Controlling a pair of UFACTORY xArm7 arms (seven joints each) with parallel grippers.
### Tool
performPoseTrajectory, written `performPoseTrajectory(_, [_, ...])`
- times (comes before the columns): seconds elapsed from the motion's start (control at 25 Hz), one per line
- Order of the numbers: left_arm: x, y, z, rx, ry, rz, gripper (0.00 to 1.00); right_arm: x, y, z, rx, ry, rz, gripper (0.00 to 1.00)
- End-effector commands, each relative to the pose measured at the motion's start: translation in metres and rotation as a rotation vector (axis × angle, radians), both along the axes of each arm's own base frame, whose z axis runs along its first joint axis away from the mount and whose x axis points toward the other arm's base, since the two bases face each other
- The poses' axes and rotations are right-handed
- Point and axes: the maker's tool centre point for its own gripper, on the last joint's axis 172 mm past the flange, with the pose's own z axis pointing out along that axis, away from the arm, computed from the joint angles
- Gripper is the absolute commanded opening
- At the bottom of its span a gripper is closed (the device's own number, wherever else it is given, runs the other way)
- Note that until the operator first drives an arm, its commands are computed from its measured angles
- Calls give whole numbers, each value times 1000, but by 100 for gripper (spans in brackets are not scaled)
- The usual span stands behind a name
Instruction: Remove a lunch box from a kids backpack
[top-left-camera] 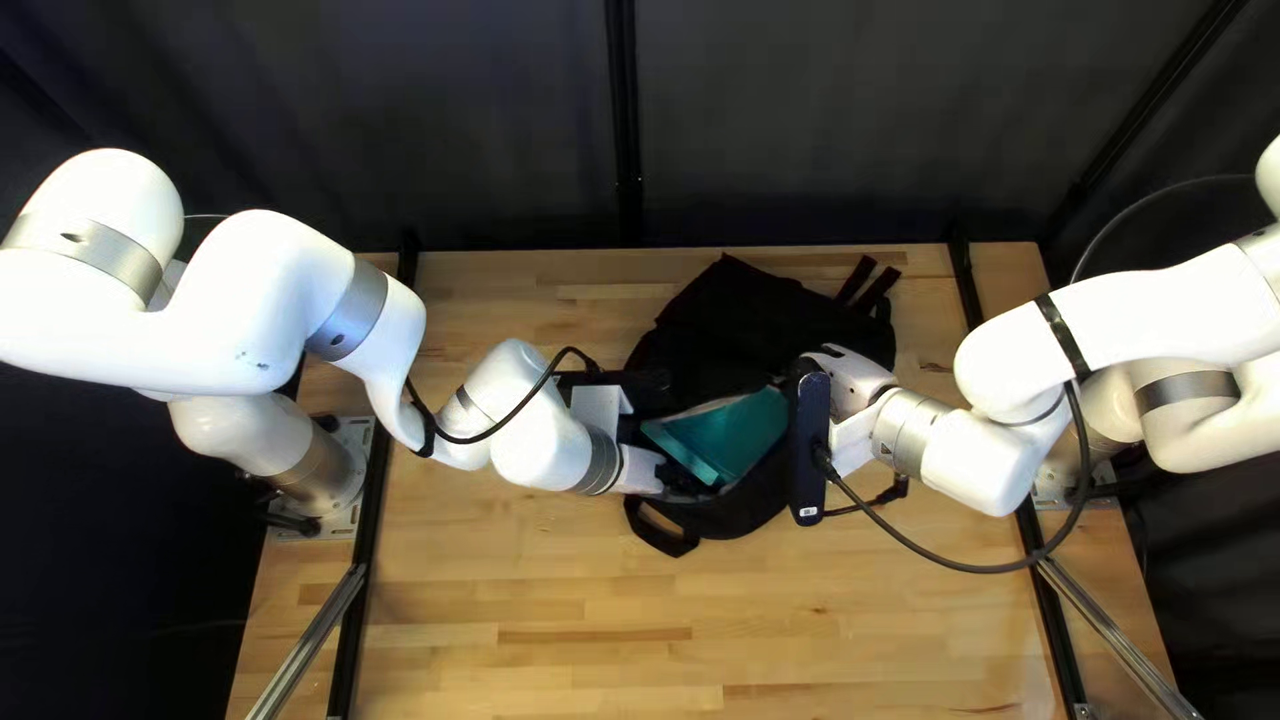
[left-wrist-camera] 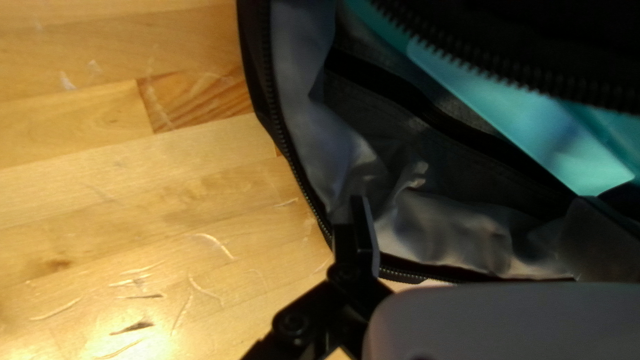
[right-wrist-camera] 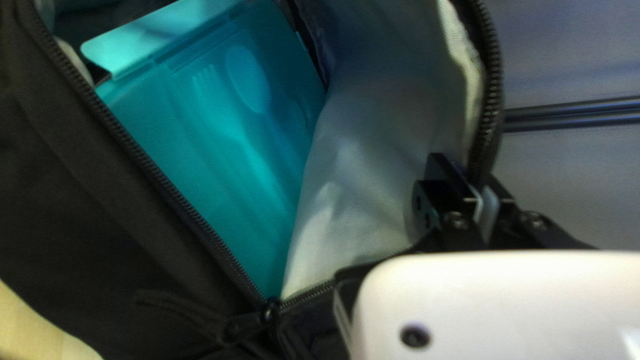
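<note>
On the near side of the left claw (top-left-camera: 691, 488) and the right claw (top-left-camera: 851, 387) spreads the table (top-left-camera: 547, 640), pale wood boards running sideways, scratched beside the left claw in its wrist view. A metal bar (top-left-camera: 314, 640) slants nearward at each side. Just nearward of the left claw sits a strap loop (top-left-camera: 660, 536) of the black bag (top-left-camera: 747, 320).

One finger (left-wrist-camera: 357, 233) of the left claw shows at the bag's open mouth, standing well apart from its partner, which is hidden. Its arm (top-left-camera: 540, 434) comes in low from the left, wrist tipped down. The right claw is clamped on the bag's rim, cloth pinched between its fingers, its arm (top-left-camera: 974, 460) reaching in from the right and angled down.

Between the claws, inside the bag, lies the teal box (top-left-camera: 734, 434). Its long axis slants from the left claw's side toward the right claw; the paler flap (top-left-camera: 684, 454) end faces the left one. Fork and spoon shapes mark its face, handles pointing away from the flap.

Farther than both claws stretch the bag's body and thin straps (top-left-camera: 867, 287), then the table's far edge. Behind everything hangs a dark curtain (top-left-camera: 827, 120), with a black post (top-left-camera: 623, 120) upright against it.
</note>
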Motion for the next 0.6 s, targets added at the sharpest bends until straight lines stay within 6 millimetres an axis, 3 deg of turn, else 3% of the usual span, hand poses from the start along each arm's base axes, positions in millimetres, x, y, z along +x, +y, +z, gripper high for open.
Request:
performPoseTrajectory(0.04, [-33,8,46,111,-218,171,100,-12,6,2,-9,16,20,0])
performPoseTrajectory(0.4, [-33,8,47,110,-214,167,100,-14,3,-17,6,27,19,0])
performPoseTrajectory(0.6, [-33,8,47,110,-214,167,100,-15,3,-15,4,26,24,0])
